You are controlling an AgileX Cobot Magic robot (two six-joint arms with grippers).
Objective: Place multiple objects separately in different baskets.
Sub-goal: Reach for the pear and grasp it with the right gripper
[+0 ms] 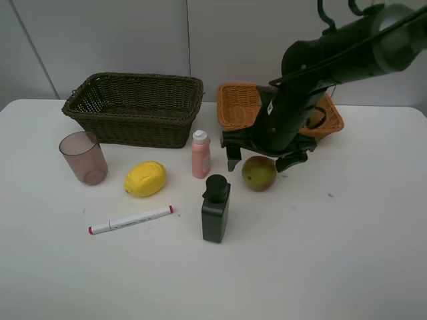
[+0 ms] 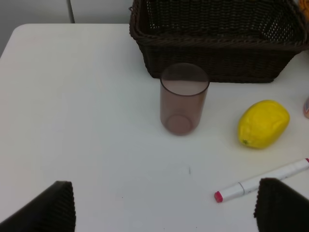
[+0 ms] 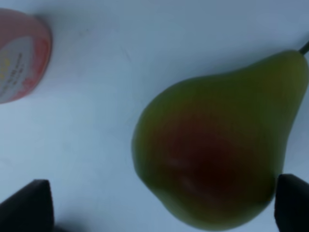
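My right gripper (image 1: 262, 162) is open and low over the red-green pear (image 1: 259, 173), one finger on each side, in front of the orange basket (image 1: 239, 105). In the right wrist view the pear (image 3: 217, 159) fills the space between the fingertips (image 3: 29, 205). The pink bottle (image 1: 201, 155), dark green pump bottle (image 1: 215, 209), lemon (image 1: 145, 179), cup (image 1: 83, 158) and marker (image 1: 131, 220) are on the table. The dark basket (image 1: 133, 107) is empty. My left gripper (image 2: 164, 212) is open and empty, short of the cup (image 2: 183, 99). The mangosteen and kiwi are not in view.
The right arm (image 1: 320, 60) hides much of the orange basket's right half. The pink bottle (image 3: 19, 58) stands close to the pear's left. The white table (image 1: 347, 253) ends at a grey wall behind the baskets.
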